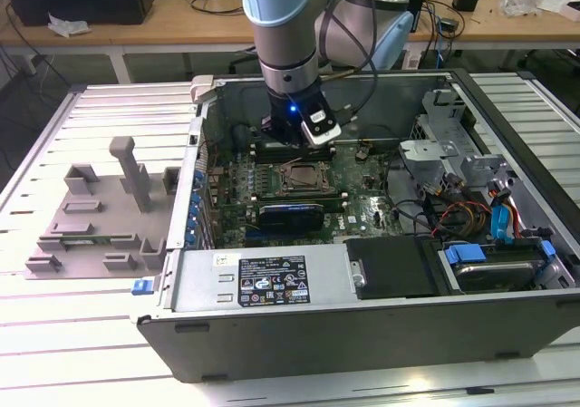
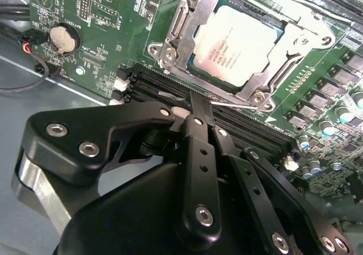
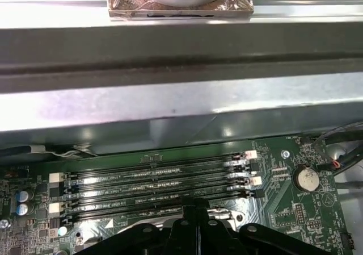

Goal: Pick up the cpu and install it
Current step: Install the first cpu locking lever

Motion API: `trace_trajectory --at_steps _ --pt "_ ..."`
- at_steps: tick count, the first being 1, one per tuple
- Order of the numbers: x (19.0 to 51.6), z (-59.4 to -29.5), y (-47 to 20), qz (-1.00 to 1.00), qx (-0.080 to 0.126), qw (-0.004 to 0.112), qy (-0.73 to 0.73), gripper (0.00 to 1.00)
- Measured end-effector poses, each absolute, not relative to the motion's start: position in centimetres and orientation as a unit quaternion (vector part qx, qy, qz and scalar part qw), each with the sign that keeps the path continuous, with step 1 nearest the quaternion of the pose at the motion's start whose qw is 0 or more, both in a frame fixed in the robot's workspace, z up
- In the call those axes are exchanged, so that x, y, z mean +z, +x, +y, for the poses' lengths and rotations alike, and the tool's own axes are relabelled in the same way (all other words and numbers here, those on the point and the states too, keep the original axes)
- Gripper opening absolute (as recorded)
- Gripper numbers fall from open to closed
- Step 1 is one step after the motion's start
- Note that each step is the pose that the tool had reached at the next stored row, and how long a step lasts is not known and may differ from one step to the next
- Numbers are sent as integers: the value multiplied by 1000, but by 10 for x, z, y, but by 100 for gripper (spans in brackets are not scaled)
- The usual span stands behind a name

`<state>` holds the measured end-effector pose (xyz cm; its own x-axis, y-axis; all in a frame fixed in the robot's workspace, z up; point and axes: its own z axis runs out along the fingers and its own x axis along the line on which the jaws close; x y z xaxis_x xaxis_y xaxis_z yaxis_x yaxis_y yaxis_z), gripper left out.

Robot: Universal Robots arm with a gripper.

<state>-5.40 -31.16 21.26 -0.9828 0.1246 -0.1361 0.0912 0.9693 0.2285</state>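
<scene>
The cpu (image 2: pixel 235 47) lies flat in the metal-framed socket (image 2: pixel 170 50) on the green motherboard, silver top up, with the frame open around it. In the exterior view the cpu (image 1: pixel 304 177) sits mid-board inside the open computer case. My gripper (image 2: pixel 198 100) hangs just beyond the socket's edge, over the black memory slots (image 3: pixel 153 178), and its fingers are shut with nothing between them. The exterior view has the gripper (image 1: pixel 286 142) low inside the case, behind the socket.
A grey plastic tray (image 1: pixel 100 217) with raised blocks lies on the table at the exterior view's left. The case's back wall (image 3: pixel 170 96) stands close behind the memory slots. A drive cage and cables (image 1: pixel 453 167) fill the case's right side. A coin battery (image 2: pixel 61 37) sits on the board.
</scene>
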Motion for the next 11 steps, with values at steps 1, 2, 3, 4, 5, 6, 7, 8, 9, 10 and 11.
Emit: trace_trajectory --at_steps 1,2,3,4,5,6,7,8,9,10,11 --pt "211 -312 -55 989 112 79 54 11" --pt "210 -312 -55 989 112 84 54 11" --pt "209 -312 -55 989 112 86 53 11" --pt "209 -312 -55 988 112 88 53 11" --pt "208 -312 -55 988 112 90 53 11" --pt "208 -312 -55 988 112 91 53 11" --pt "207 -312 -56 988 112 93 52 11" --pt "207 -312 -56 988 112 95 52 11" --pt "206 -311 -57 988 113 97 52 11" --pt "206 -311 -58 987 113 98 52 11" --pt "206 -311 -60 987 113 100 52 11"
